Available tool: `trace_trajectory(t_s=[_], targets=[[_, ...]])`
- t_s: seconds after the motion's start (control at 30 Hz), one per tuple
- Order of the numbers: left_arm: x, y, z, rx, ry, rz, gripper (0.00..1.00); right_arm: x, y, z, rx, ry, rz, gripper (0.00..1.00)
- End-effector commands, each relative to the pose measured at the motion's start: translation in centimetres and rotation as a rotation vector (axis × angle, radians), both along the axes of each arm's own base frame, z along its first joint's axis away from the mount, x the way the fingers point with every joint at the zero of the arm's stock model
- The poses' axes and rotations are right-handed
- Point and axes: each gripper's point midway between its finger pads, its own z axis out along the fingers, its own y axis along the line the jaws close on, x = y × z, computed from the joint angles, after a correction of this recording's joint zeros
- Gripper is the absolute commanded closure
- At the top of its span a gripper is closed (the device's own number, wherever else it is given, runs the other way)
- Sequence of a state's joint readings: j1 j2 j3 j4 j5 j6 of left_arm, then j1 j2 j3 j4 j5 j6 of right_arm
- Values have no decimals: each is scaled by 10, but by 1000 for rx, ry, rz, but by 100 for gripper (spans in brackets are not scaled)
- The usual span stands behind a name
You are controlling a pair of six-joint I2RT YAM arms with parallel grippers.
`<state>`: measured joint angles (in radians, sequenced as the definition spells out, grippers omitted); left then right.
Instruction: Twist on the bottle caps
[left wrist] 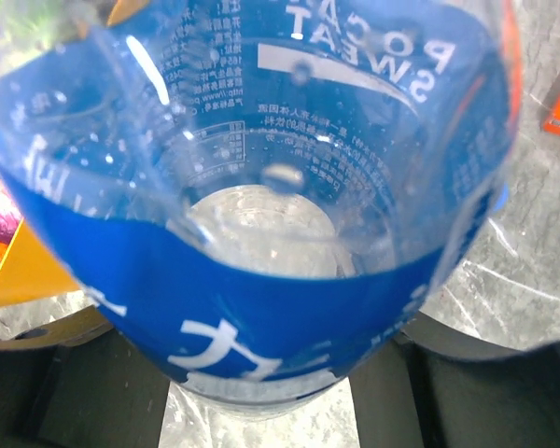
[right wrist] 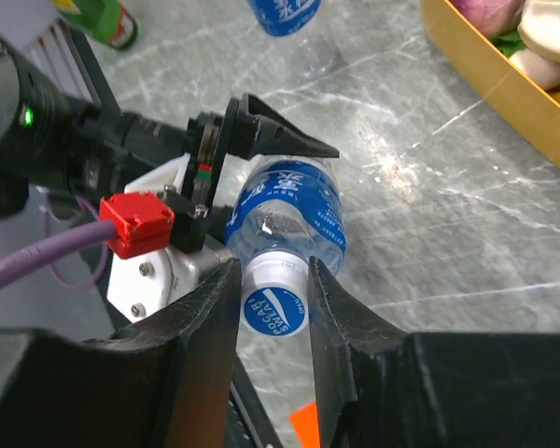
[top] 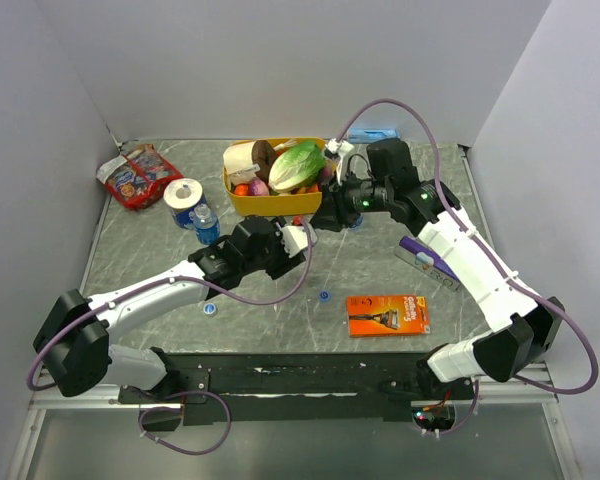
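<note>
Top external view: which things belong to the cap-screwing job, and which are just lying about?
Job: clear plastic blue-labelled bottle with blue round plastic cap on its neck; second standing bottle; loose blue cap; another loose cap.
Lying about: yellow food basket, orange razor pack, white roll, red snack bag.

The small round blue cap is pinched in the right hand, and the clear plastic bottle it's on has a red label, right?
No, the label is blue, not red; the right wrist view shows it. The small round blue cap is pinched in the right hand, and the clear plastic bottle it's on has a blue label.
</note>
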<state>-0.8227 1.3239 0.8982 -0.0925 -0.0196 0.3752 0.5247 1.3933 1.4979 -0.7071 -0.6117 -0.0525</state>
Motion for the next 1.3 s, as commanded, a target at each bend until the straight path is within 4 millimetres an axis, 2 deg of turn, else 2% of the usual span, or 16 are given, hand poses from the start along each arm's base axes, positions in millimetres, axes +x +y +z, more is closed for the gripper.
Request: trace_trajectory(t_s=[0.0, 0.1, 0.2, 0.37, 0.43, 0.47, 0.6, 0.63, 0.67, 0.7, 0.73, 0.8, 0.93, 1.0, 1.1, 1.27], targets=[[16, -22, 72, -265, -106, 60, 99, -12, 12, 12, 72, 64, 23, 96], [9, -23, 67, -276, -59, 52, 99, -15, 13, 19, 86, 22, 51, 62], [3, -25, 68, -300, -42, 37, 99, -16, 12, 17, 85, 25, 52, 54], [-7, -32, 80, -374, 3, -4, 99, -21, 12, 5, 81, 37, 61, 49], [-14, -39, 83, -395, 34, -54, 99, -20, 12, 4, 79, 28, 55, 54], [-16, -41, 84, -405, 48, -61, 99, -18, 13, 6, 85, 14, 53, 64], [-24, -46, 82, -412, 87, -105, 99, -11, 12, 14, 84, -47, 50, 89], [-25, -46, 80, -407, 95, -114, 90, -9, 11, 18, 85, -69, 51, 93], [-26, -46, 75, -393, 104, -117, 71, -8, 10, 21, 70, -112, 67, 98], [-25, -44, 74, -388, 103, -107, 33, -7, 6, 26, 54, -136, 66, 99], [-22, -38, 69, -377, 95, -69, 21, -1, 1, 26, 26, -165, 50, 100], [-19, -30, 62, -361, 89, -32, 4, 3, -12, 30, -20, -230, 47, 100], [-17, -5, 39, -325, 120, 46, 4, 13, -53, 25, -125, -281, -13, 100], [-24, 8, 19, -288, 168, 76, 4, 15, -69, 24, -163, -303, -29, 100], [-30, 18, 12, -276, 174, 84, 4, 18, -96, 13, -233, -309, -72, 100], [-26, 22, 17, -303, 167, 97, 4, 30, -132, -11, -317, -278, -137, 100]])
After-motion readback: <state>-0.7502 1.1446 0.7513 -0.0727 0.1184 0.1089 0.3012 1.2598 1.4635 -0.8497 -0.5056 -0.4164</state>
